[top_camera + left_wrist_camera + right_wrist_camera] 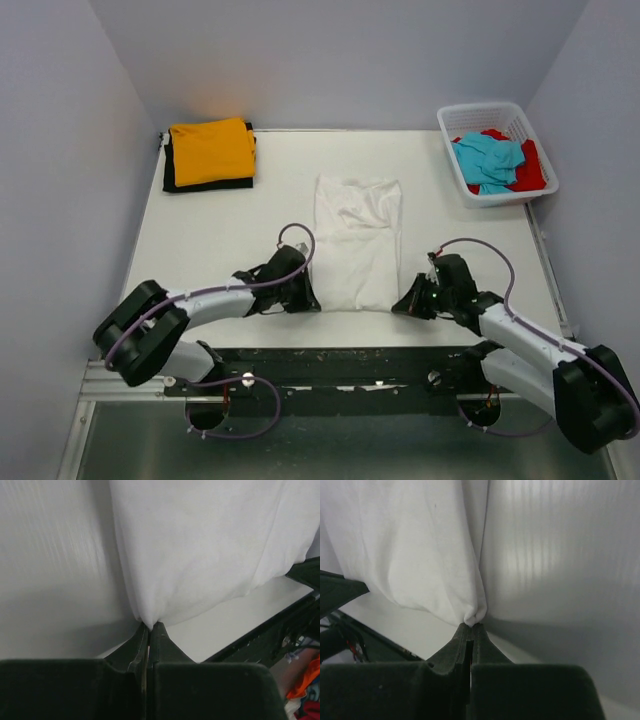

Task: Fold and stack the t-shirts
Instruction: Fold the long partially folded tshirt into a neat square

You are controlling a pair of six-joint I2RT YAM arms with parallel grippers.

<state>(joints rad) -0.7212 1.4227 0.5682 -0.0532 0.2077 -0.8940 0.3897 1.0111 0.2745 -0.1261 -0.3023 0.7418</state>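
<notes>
Got both arms down low at the near end of the white t-shirt (357,240). It's lying flat in the middle of the bench (220,230), folded into a long narrow strip that runs away from the arm bases, with some wrinkles toward the far end.

The left pincer (150,626) is closed on the shirt's near left corner. On the left wrist cam the two fingers are pressed together with the cloth bunched to a point right at the tips. The right pincer (471,626) has the near right corner the same way: fingers together and a little nub of white fabric squeezed between them. From the top cam, both tips sit right at the near edge of the shirt, one on each side, close to the bench's front edge.

In the far left corner of the bench there's a folded orange t-shirt (210,150) on top of a black t-shirt (205,185). The black one peeks out along the left and near sides.

In the far right corner is the white basket (480,107), with the turquoise t-shirt (488,160) crumpled on top of the red t-shirt (530,170) inside it. Both the stack and the basket are well apart from the white shirt.
</notes>
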